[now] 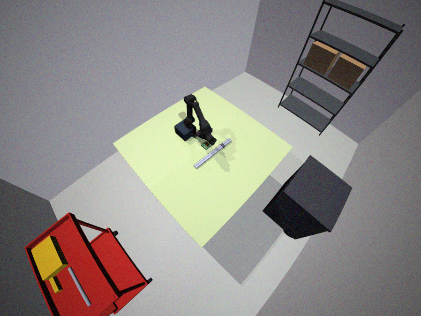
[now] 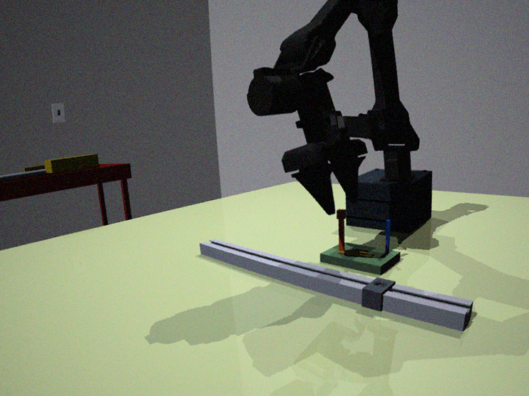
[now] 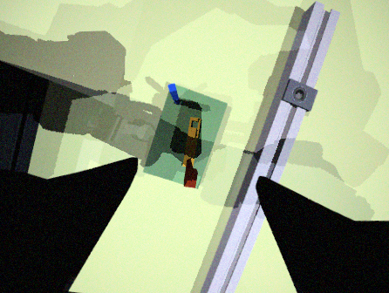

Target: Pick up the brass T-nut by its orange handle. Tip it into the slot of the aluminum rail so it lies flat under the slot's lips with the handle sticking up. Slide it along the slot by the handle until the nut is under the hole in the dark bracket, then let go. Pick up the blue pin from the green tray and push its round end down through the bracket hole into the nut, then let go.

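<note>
My gripper [image 2: 342, 207] [image 3: 199, 173] is open and empty, above the green tray [image 2: 382, 266] [image 3: 216, 109] with its fingertips just above the handle's top. The orange handle [image 2: 341, 233] [image 3: 190, 180] stands up from the tray, between the spread fingers in the wrist view. The brass T-nut [image 2: 360, 253] [image 3: 193, 128] lies flat in the tray, partly shadowed. The blue pin [image 2: 388, 236] [image 3: 173, 92] stands in the tray's other end. The aluminum rail [image 1: 204, 161] [image 2: 266, 267] [image 3: 303, 52] lies beside the tray. The dark bracket [image 2: 372, 299] [image 3: 309, 102] straddles it, its hole facing up.
The arm's dark base block [image 1: 185, 131] [image 2: 412, 202] stands behind the tray on the pale green table [image 1: 197, 200]. A red cart [image 1: 112, 258], a dark box-shaped object [image 1: 316, 190] and a shelf rack [image 1: 316, 98] stand away from the table.
</note>
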### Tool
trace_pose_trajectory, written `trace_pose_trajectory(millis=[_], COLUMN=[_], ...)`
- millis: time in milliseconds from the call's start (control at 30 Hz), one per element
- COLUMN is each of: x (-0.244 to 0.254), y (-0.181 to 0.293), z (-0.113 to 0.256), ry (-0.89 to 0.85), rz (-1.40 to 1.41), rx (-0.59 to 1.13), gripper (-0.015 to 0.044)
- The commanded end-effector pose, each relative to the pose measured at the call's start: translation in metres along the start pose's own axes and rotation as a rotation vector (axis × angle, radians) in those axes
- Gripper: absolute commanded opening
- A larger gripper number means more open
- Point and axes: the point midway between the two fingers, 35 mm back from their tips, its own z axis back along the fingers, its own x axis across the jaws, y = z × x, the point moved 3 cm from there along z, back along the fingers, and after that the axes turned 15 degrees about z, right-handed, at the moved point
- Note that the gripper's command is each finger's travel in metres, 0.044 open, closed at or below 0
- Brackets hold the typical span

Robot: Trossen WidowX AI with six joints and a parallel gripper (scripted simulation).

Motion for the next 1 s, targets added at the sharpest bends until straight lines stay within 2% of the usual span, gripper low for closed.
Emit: trace_pose_trajectory(millis=[0,800,967], x=[0.003,0.007,0.007], y=[0.000,0.008,0.008], z=[-0.008,-0.044,-0.044], ry=[-0.012,-0.012,-0.012], rz=[-0.006,-0.006,-0.006], rx=[-0.004,-0.004,-0.004], gripper=[0.0440,0.0440,0.0309])
